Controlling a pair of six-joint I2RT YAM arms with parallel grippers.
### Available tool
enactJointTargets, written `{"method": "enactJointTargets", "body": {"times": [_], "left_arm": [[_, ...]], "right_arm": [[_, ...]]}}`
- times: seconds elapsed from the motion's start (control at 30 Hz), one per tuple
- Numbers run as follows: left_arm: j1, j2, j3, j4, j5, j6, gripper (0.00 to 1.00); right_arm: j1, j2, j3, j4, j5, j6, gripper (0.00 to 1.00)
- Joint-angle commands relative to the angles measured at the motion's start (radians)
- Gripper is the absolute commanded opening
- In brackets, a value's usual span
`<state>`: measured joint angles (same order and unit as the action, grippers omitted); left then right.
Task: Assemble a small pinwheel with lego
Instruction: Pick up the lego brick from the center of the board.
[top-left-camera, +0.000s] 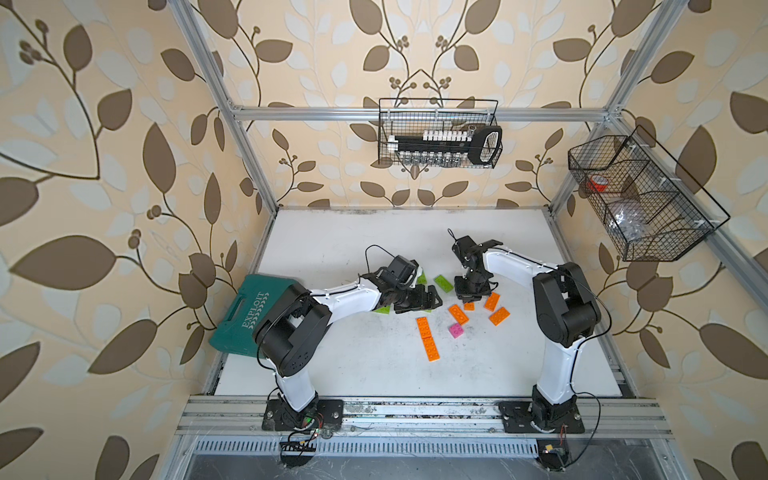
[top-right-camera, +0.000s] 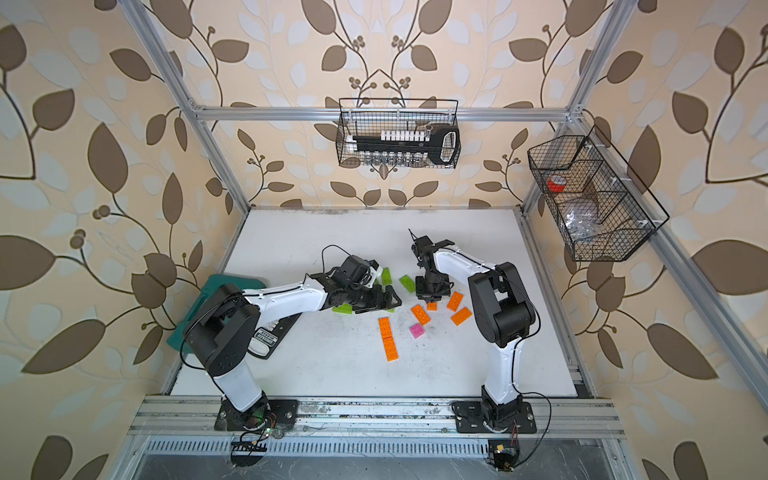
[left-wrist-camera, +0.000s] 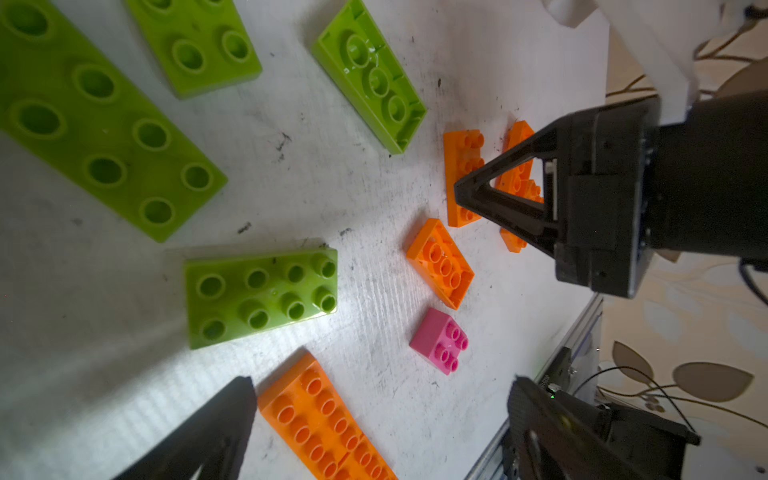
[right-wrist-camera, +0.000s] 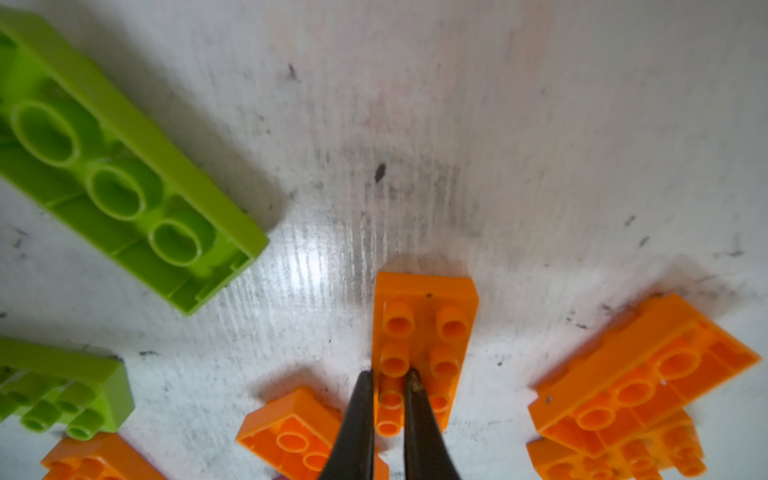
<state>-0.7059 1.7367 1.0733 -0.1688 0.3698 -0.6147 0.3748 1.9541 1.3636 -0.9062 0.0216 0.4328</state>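
lettering on teal tool case (top-left-camera: 249, 316) reads "exploit", left arm (top-left-camera: 345, 297) half covering it. lego (top-left-camera: 457, 313) strewn mid-table (top-left-camera: 332, 249); left gripper (left-wrist-camera: 382, 380) splayed wide over lime-green bricks (left-wrist-camera: 259, 295), right gripper (right-wrist-camera: 389, 376) pinching orange brick (right-wrist-camera: 424, 324) by its studs.

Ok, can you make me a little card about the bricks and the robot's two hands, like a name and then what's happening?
Left hand: open, holding nothing, above the green bricks
Right hand: shut on the studs of an orange brick lying on the table
Pink brick: loose on the table, studs up
Flipped green brick: upside down, not touched
Pinwheel: not built yet
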Motion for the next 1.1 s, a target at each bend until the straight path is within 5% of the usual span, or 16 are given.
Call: {"method": "enactJointTargets", "body": {"times": [0.0, 0.57, 1.07], "left_arm": [[-0.077, -0.02, 0.099, -0.151, -0.209, 0.098, 0.99], [-0.108, -0.074, 0.054, -0.089, -0.235, -0.026, 0.99], [-0.029, -0.196, -0.09, -0.039, -0.186, -0.134, 0.99]], "right_arm": [[-0.006, -0.002, -0.022, 0.001, -0.004, -0.018, 0.11], [-0.042, -0.164, -0.16, 0.069, -0.07, -0.047, 0.09], [0.034, -0.239, -0.155, 0.029, 0.015, -0.071, 0.08]]}}
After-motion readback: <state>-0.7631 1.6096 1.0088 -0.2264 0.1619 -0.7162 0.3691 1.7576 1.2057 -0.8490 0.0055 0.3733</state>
